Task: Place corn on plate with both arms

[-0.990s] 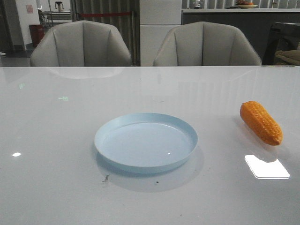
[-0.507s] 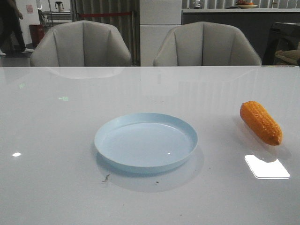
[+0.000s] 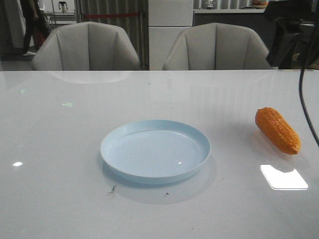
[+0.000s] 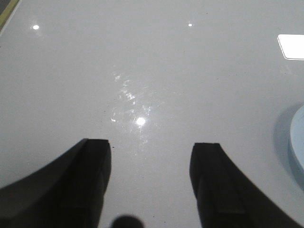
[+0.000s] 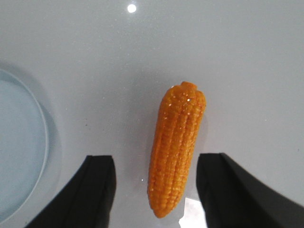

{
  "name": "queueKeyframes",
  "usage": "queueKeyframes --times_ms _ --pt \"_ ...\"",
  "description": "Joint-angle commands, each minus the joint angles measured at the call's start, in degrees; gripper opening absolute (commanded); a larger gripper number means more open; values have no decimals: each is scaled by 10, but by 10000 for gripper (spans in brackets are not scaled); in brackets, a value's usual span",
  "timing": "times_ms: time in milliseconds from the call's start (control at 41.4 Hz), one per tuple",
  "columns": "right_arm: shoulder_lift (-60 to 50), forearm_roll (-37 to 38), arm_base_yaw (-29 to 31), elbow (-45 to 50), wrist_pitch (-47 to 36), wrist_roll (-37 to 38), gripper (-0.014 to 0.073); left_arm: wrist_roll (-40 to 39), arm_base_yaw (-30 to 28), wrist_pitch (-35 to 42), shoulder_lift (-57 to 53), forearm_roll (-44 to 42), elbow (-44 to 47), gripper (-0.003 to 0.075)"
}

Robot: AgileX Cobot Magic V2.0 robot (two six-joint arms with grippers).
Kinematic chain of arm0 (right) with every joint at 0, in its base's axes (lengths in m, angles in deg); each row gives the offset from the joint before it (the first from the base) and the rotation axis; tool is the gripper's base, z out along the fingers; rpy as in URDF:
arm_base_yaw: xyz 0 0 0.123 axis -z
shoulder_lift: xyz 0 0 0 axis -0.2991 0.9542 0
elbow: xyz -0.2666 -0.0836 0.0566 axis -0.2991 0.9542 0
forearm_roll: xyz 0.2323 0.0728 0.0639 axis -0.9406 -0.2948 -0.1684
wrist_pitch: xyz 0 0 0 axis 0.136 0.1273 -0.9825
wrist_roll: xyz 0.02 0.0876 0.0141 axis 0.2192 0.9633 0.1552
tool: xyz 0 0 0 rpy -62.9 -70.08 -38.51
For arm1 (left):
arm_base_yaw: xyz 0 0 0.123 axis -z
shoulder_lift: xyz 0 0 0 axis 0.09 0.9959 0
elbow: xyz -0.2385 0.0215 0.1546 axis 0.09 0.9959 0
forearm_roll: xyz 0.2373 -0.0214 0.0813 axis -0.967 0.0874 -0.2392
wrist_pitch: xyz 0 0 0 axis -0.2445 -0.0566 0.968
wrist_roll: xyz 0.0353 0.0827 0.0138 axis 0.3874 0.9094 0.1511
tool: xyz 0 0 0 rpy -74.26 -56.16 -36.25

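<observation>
Orange corn (image 3: pixel 277 130) with bumpy kernel rows, pale blue plate (image 3: pixel 155 127), glossy white table (image 3: pixel 75 124)

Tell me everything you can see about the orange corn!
The corn is a bright orange cob covered in neat rows of bumpy kernels, shiny like plastic. One end is fat and blunt, the other narrows to a rounded tip. It lies flat on the white table, to the right of the blue plate and not touching it, its narrow tip pointing toward the robot. Nothing holds it. In the right wrist view it sits between the right gripper's open fingers, which hang above it.
</observation>
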Motion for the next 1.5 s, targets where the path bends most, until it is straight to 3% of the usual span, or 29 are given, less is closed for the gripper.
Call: queueKeyframes --times_ms 0,265,772,1472 --pt "17 11 3 -52 -4 21 488 -5 -1 37 -3 6 -17 434" --pt "101 12 3 -107 22 32 488 -5 -1 37 -3 6 -17 434" --pt "191 66 3 -110 39 57 490 -4 -1 34 -3 6 -17 434" --pt "203 66 3 -111 0 57 486 -3 -1 11 -3 4 -17 434"
